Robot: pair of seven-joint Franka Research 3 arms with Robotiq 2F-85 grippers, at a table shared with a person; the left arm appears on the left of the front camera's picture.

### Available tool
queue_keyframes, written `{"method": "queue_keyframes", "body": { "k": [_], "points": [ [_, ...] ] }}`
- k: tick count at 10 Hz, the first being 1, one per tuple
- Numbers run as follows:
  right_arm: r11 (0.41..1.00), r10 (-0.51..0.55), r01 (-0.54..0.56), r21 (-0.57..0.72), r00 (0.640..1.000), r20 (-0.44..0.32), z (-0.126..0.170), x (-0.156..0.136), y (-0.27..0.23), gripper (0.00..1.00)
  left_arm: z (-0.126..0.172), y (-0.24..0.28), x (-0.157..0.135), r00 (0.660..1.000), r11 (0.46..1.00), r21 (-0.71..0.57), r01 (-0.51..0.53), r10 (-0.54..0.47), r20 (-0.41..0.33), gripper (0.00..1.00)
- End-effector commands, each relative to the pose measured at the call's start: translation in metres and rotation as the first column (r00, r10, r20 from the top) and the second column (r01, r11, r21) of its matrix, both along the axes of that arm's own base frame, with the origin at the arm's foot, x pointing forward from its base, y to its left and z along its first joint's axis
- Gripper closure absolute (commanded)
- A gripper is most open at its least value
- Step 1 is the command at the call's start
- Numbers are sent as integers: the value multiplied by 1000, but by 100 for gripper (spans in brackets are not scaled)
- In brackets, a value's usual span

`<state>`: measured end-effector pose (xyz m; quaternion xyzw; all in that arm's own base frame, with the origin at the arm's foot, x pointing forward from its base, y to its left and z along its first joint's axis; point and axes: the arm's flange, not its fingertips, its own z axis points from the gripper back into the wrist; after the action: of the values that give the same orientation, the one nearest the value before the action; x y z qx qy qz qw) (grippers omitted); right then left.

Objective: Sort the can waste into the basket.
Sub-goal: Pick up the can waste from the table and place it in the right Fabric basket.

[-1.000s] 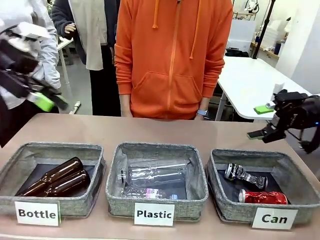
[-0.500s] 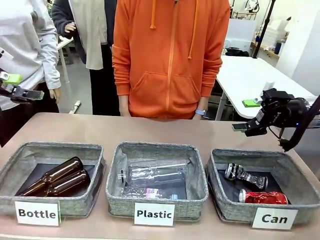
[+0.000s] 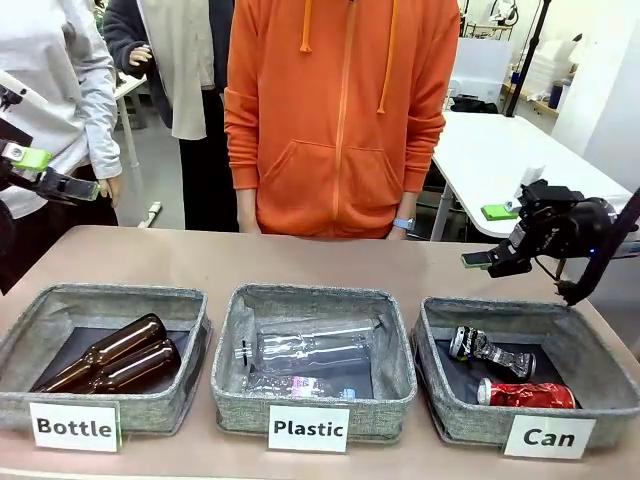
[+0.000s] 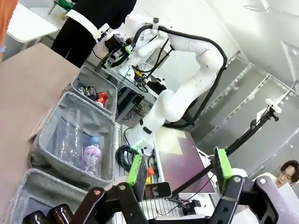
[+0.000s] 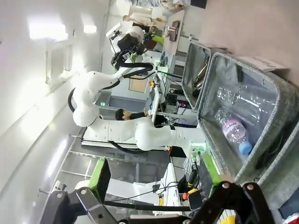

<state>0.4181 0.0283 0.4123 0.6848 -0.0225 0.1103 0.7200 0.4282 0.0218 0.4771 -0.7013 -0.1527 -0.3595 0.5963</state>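
Right gripper (image 3: 490, 235): green-padded fingers spread apart, nothing between them, touching nothing. It hangs in the air above the table's far right, over and behind the "Can" basket (image 3: 575, 352), fingers pointing toward picture left. In the right wrist view the fingers (image 5: 99, 175) also stand wide with empty air between.

Left gripper (image 3: 45, 172): fingers apart, empty, raised high at the far left edge, well clear of the "Bottle" basket (image 3: 112, 300). The left wrist view shows both green pads (image 4: 136, 169) well separated, holding nothing.

Versus 0.5 s ago: right gripper has barely shifted, a little left and down. Left gripper has risen slightly and come a touch farther into frame. Versus 1.0 s ago the right gripper sits higher and farther left.

Arm pose: right arm enters from the right edge, wrist roughly level. Left arm mostly out of frame.

Can waste: dark printed crushed can (image 3: 490, 350) and red crushed can (image 3: 525, 394) both lie inside the "Can" basket, red one nearer the label, just apart.

"Plastic" basket (image 3: 395, 345) holds clear plastic bottles (image 3: 310, 350); "Bottle" basket holds two brown glass bottles (image 3: 115, 355).
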Motion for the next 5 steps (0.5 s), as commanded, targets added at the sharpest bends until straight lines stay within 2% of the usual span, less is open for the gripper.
{"method": "queue_keyframes", "body": {
  "k": [1, 5],
  "points": [
    [1000, 13, -13, -9, 1000, -2, 4, -2, 1, 0, -1, 7, -2, 1000, 1000, -2, 12, -12, 16, 24],
    [1000, 13, -13, -9, 1000, -2, 4, -2, 1, 0, -1, 7, -2, 1000, 1000, -2, 12, -12, 16, 24]
  ]
}}
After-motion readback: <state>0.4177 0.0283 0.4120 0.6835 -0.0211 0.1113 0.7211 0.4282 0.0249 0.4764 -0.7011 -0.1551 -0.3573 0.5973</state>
